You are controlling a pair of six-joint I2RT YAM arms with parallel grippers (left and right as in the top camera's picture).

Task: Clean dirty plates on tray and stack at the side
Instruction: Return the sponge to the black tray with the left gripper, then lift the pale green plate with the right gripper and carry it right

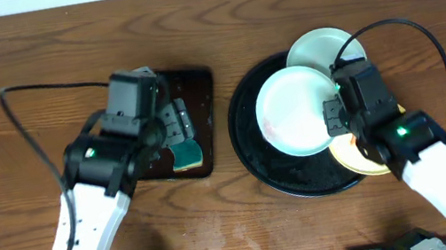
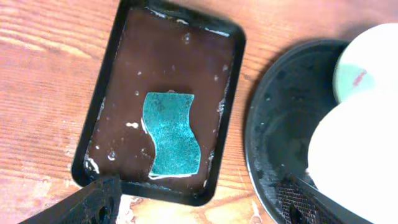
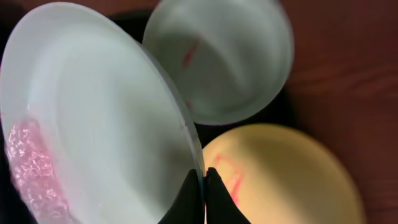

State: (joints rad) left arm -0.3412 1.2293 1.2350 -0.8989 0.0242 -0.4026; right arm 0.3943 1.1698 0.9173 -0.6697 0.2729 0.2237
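Observation:
My right gripper [image 3: 203,186] [image 1: 334,116] is shut on the rim of a mint-white dirty plate [image 1: 295,112] [image 3: 93,124] and holds it tilted over the round black tray [image 1: 250,152]. Pink foam lies at that plate's lower edge. A second mint-white plate [image 1: 323,48] [image 3: 230,56] with a red smear rests on the tray's far rim. The pale yellow plate [image 1: 361,157] [image 3: 280,180] with red marks lies under my right arm. My left gripper [image 2: 199,205] is open above the middle of the small rectangular tray, with the teal sponge [image 2: 172,134] [image 1: 185,154] lying beyond its fingers.
The rectangular dark tray [image 1: 201,101] [image 2: 124,68] holds wet foam and the sponge, left of the round tray [image 2: 273,124]. Wooden table [image 1: 31,48] all around. Arm cables loop over the table at the left and right.

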